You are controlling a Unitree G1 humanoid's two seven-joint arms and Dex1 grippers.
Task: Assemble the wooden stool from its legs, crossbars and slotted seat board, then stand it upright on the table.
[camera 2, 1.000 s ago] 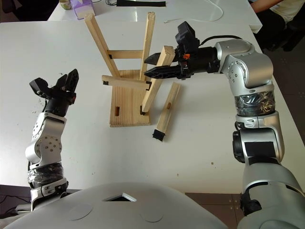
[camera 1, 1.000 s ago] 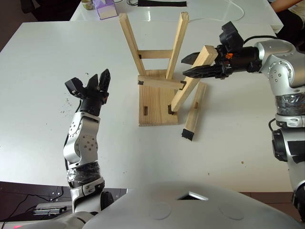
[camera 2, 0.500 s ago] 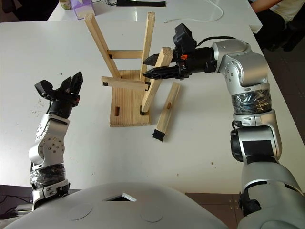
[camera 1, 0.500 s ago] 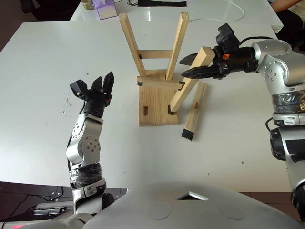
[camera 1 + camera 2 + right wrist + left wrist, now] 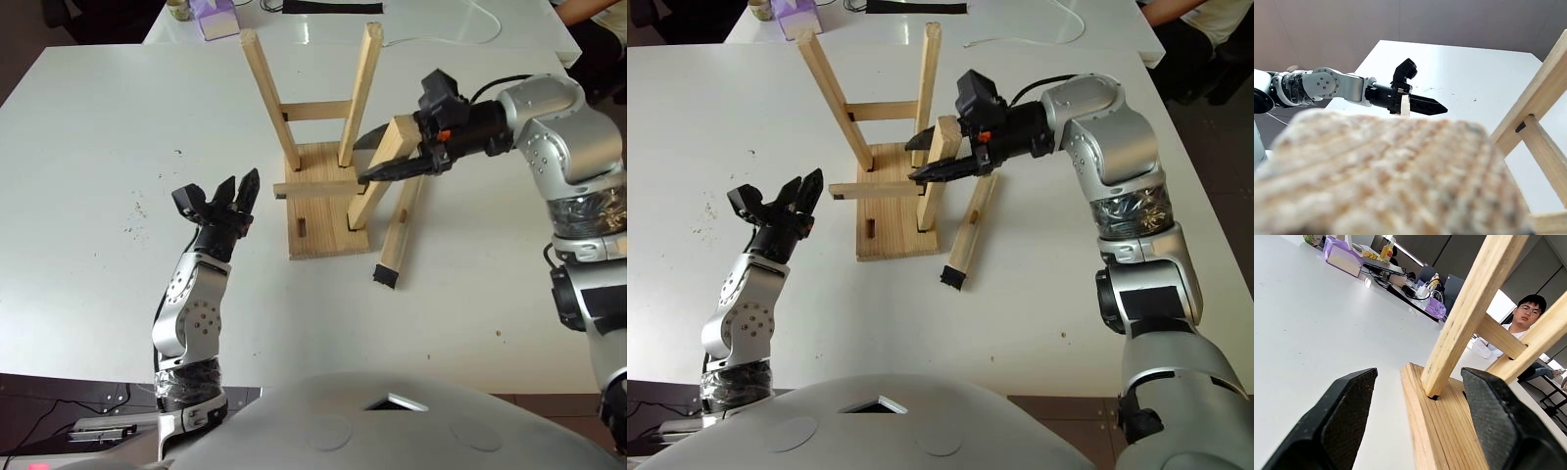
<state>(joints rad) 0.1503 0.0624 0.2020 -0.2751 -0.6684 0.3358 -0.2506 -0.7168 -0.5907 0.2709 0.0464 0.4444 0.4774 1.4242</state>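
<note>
1. The seat board [image 5: 328, 220] lies flat near the middle of the white table [image 5: 88, 147], slots facing up.
2. Two legs stand in the board's far slots: the left upright leg [image 5: 269, 93] leans away to the left and the right upright leg [image 5: 361, 88] leans slightly right. A short crossbar [image 5: 315, 110] joins them about halfway up.
3. The right gripper [image 5: 362, 160] comes in from the right above the board. It is clamped on the upper part of a tilted leg [image 5: 367, 201], one finger on each side.
4. The tilted leg's top leans to the right and its foot meets the board at the near right corner. The foot may sit in the slot there, but the joint is too small to tell.
5. A second crossbar [image 5: 313, 187] runs sideways from the tilted leg, above the board and past its left edge. Its dark-tipped free end points toward the left gripper [image 5: 219, 191].
6. A loose leg [image 5: 400, 230] lies flat on the table just beside the board's right edge, below the right gripper, with its dark-capped end nearest the robot.
7. The left gripper is raised to the left of the board, near the second crossbar's free end but apart from it. Its fingers are partly open and hold nothing.
8. A purple box [image 5: 216, 18] sits on the next table, beyond the far edge.
</note>
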